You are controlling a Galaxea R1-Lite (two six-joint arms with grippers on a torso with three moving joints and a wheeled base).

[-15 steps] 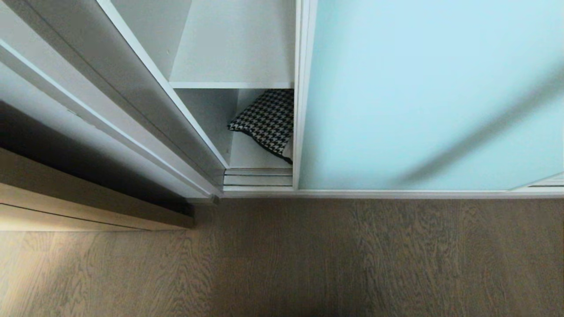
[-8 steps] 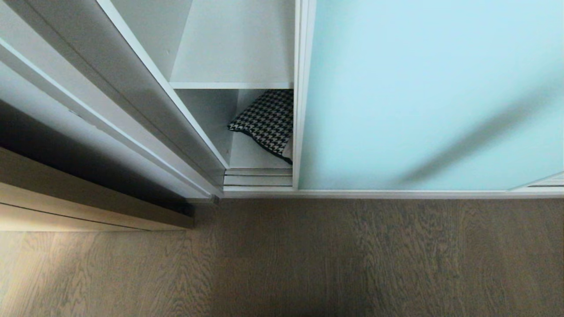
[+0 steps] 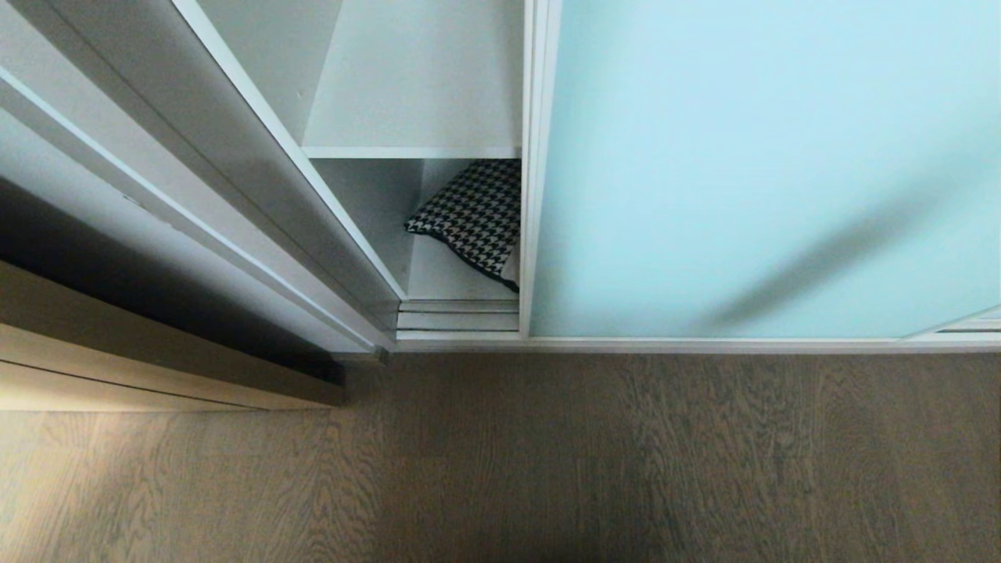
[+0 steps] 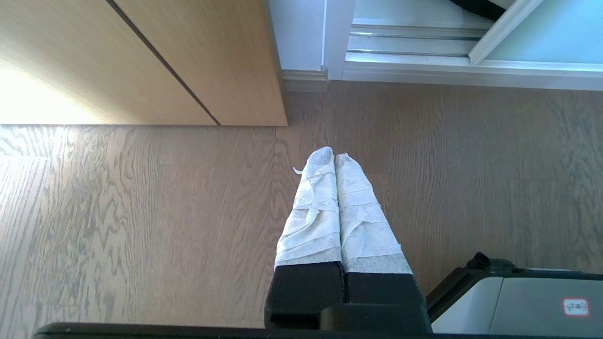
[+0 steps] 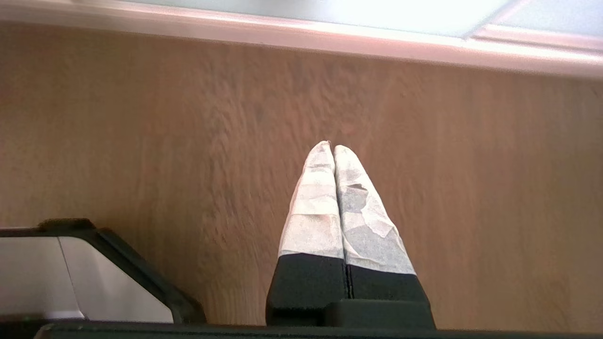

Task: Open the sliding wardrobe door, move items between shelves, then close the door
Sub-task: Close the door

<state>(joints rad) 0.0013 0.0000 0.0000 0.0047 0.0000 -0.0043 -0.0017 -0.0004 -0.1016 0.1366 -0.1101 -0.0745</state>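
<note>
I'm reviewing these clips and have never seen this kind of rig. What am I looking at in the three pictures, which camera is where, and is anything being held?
This is a wheeled robot with two arms. The head view looks down at a wardrobe: its sliding wardrobe door, frosted pale aqua glass, stands partly open, showing white shelves. A houndstooth cushion lies on the lower shelf, partly hidden by the door frame. Neither arm shows there.

The other two pictures come from cameras on the wrists, behind the fingers. Each shows a tool with tape-wrapped fingers pressed together: the left tool and right tool both hang over the grey wood-grain floor, shut and holding nothing. A light wood cabinet stands to the left of the wardrobe.
</note>
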